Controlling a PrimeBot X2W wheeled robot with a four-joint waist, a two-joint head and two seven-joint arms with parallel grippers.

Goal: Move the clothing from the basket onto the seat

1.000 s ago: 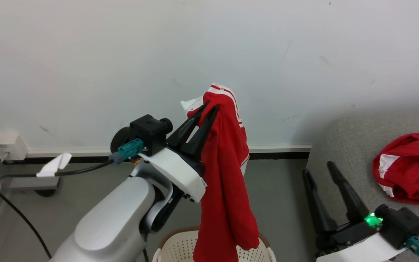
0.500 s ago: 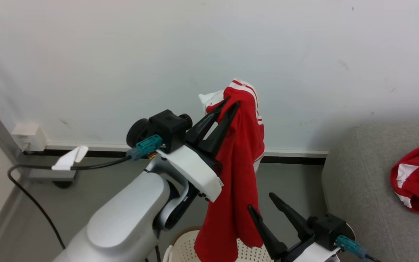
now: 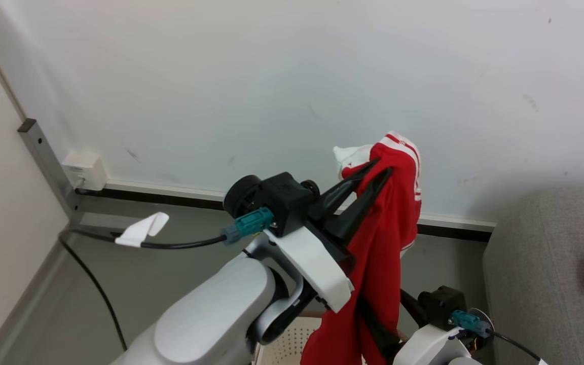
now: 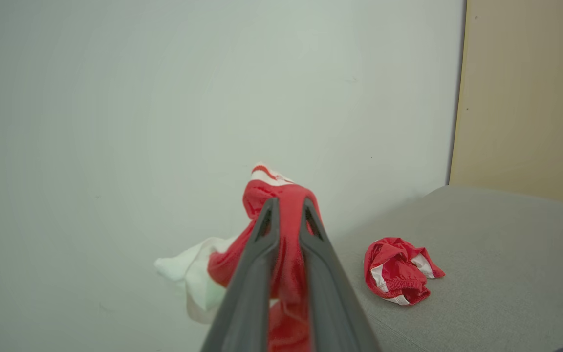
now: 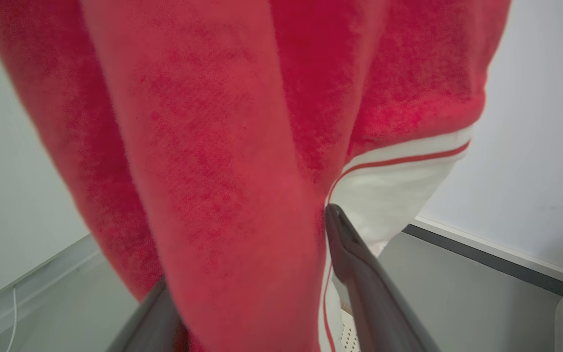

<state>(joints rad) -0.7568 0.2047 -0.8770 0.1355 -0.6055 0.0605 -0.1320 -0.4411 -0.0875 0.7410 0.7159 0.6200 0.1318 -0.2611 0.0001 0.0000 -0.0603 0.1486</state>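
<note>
Booth: Garment up in the air! The left gripper [image 3: 382, 166] has its fingers [image 4: 254, 274] pressed almost together, pinching the held garment [image 3: 383, 243] at a fold beside some white trim. The red cloth hangs straight down from there in front of the pale wall [image 3: 271, 76].

Floor: The left wrist view makes that grip plain. Red fabric is bunched between the two dark fingers, and a white panel spills off to that view's left.

Booth: Where does the lower end hang?

Floor: Over the basket [image 3: 292, 344]. Its cream, holed wall peeks out at the bottom of the head view, under the left forearm. Whether the cloth touches the basket is impossible to tell, because the arm covers that spot.

Booth: Now the right gripper [image 5: 247, 244]?

Floor: Its fingers are spread wide, low on the hanging cloth. In the right wrist view the red fabric drops between them. One finger is partly hidden behind it, and the other stands just beside a white band with a thin red stripe. The fingers are not squeezing the cloth.

Booth: And the seat?

Floor: The grey sofa [image 3: 535, 263] sits at the robot's right, against the wall. A second garment [image 4: 399, 276], red and white, lies crumpled on its cushion, well apart from the held one.
</note>
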